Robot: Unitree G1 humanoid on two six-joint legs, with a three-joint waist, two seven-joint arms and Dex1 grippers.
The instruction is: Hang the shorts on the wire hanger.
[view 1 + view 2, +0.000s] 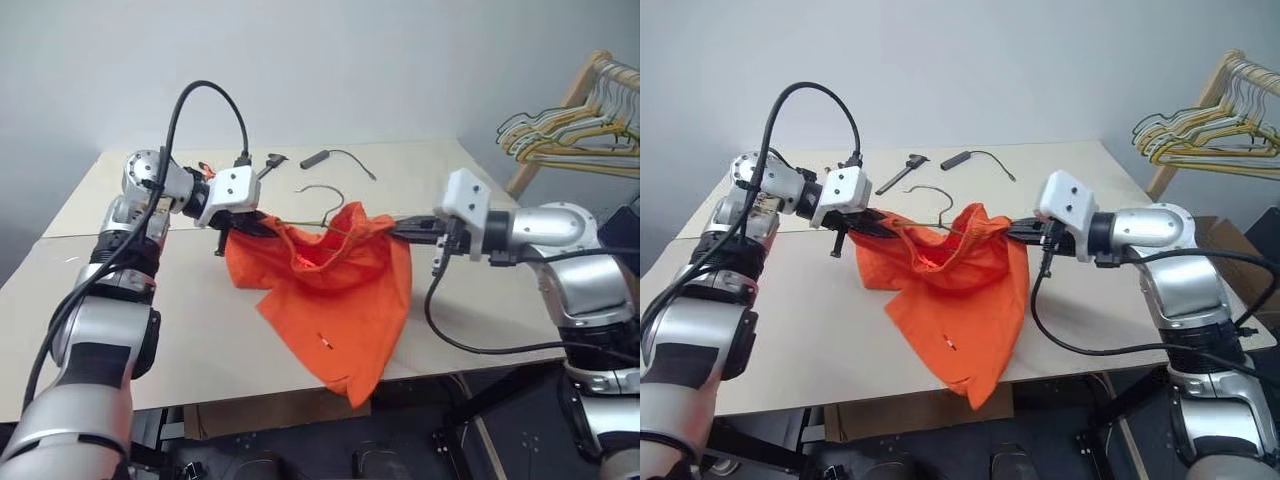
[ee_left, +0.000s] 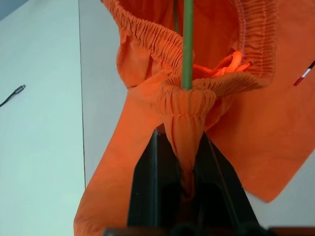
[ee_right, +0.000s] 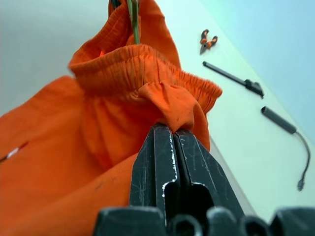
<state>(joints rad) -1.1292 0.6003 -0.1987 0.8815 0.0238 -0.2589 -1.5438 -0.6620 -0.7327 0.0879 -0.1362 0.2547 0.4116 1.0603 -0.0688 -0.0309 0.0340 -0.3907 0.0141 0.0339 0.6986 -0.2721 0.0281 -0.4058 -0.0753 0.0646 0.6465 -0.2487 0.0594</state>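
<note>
The orange shorts hang above the table, stretched by the waistband between my two grippers, with the legs drooping past the table's front edge. My left gripper is shut on a bunched fold of the waistband. My right gripper is shut on the opposite side of the waistband. The wire hanger shows its curved hook just behind the shorts. Its thin wire runs into the waist opening and disappears into the fabric at my left fingertips.
On the far side of the table lie a black cable with a cylindrical plug, a black tool and small orange-handled pliers. At the right, beyond the table, a wooden rack carries a bunch of hangers.
</note>
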